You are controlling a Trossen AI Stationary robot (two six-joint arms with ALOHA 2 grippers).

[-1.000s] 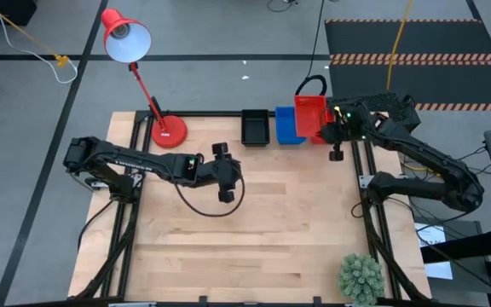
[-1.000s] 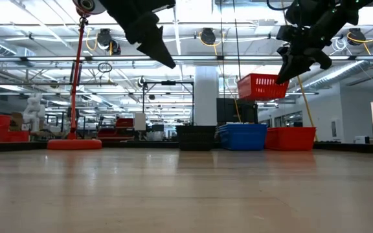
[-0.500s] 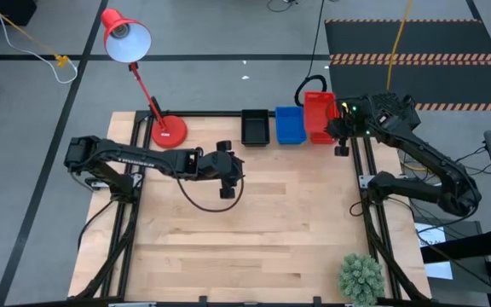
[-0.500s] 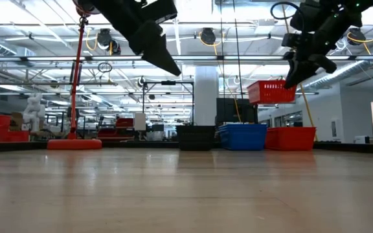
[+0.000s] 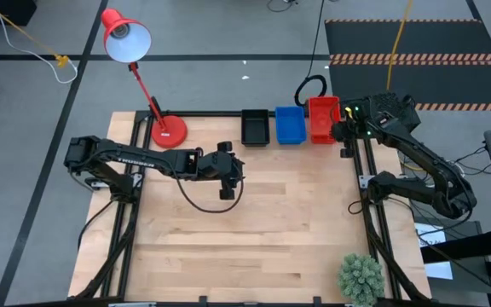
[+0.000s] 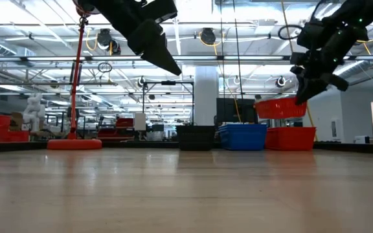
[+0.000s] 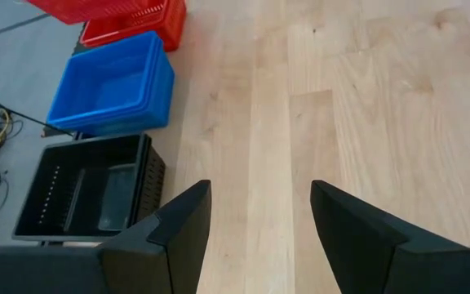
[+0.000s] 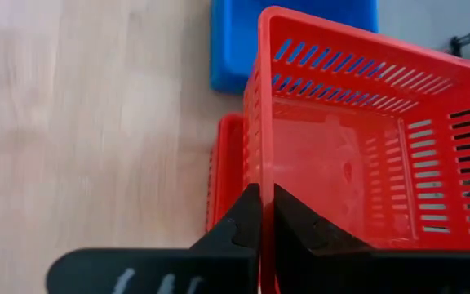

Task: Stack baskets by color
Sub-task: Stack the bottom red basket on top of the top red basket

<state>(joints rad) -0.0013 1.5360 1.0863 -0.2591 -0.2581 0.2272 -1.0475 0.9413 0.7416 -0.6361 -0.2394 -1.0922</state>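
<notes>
Three stacks stand in a row on the table's far edge: black baskets point(image 5: 256, 128), blue baskets point(image 5: 291, 125), and red baskets point(image 6: 291, 138) on the right. My right gripper point(image 5: 340, 135) is shut on one more red basket point(image 6: 280, 108), which hangs a little above the red stack. My left gripper point(image 5: 226, 171) hovers open above the table's middle left, nothing between its fingers point(image 7: 182, 233). It faces the black baskets point(image 7: 88, 192) and blue baskets point(image 7: 113, 86). My right gripper pinches the rim of one side wall point(image 8: 259, 175) of the red basket, one finger outside the wall and one inside the hollow. The fingers come slanting down from the table's right side. The basket hangs clear, open side up, over the red stack point(image 8: 223, 175).
A red desk lamp's round base point(image 5: 169, 131) sits at the far left of the table. A small green plant point(image 5: 361, 277) stands at the near right corner. The wooden tabletop point(image 5: 254, 230) between the arms and the near edge is bare.
My right gripper has carried the red basket toward the table's right edge and down, from above the blue stack to just above the red stack. The basket has turned to line up with the row. The gripper has stayed shut.
</notes>
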